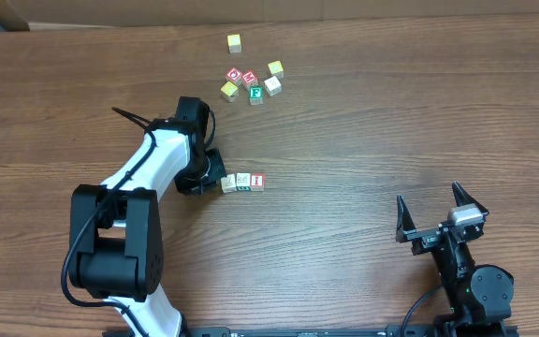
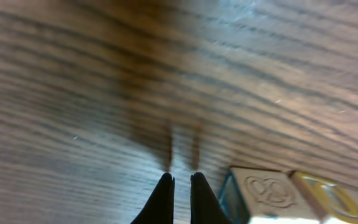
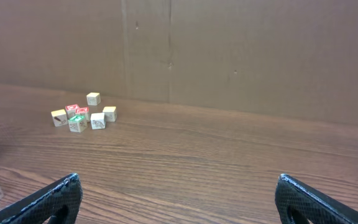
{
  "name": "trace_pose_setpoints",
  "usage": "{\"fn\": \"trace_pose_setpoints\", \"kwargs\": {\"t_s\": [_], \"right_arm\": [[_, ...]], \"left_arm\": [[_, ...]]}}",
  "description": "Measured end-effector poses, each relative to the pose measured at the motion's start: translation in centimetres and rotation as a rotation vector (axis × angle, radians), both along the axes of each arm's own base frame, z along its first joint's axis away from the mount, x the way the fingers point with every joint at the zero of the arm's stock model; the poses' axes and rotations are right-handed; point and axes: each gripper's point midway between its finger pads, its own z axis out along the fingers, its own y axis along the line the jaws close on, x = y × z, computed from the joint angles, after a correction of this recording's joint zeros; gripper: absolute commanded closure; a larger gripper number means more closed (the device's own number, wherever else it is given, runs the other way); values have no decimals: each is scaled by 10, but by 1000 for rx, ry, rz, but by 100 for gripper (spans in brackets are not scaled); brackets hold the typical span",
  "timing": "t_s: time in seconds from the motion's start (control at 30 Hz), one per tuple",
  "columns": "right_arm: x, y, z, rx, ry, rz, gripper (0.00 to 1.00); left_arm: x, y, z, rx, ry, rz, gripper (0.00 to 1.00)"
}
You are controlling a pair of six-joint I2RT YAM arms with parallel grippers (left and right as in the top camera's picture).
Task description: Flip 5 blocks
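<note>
My left tool (image 1: 215, 182), pinched closed and empty, sits low just beside the block row (image 1: 243, 183) at its 3 o'clock, likely to tip one; the green F block (image 1: 255, 94) waits at 1 o'clock. My right tool (image 1: 441, 220) gapes, empty.

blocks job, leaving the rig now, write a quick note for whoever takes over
Left fingers: shut, empty, low by the left end of a row of three blocks; red I block at its right end.
Right fingers: open, empty, away from all blocks.
Green F block sits in the far cluster.
Done: flips so far cannot be told from here.
Left: check faces, flip the rest up to five.
</note>
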Motion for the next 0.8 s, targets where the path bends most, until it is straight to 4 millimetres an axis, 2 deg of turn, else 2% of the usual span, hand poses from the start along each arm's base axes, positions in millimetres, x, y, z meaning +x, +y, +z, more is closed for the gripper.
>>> {"fn": "trace_pose_setpoints", "kwargs": {"t_s": [0.8], "right_arm": [[0,0,0,0,0,0,0]], "left_arm": [[13,-15,3,-86,-50,-9,96]]}}
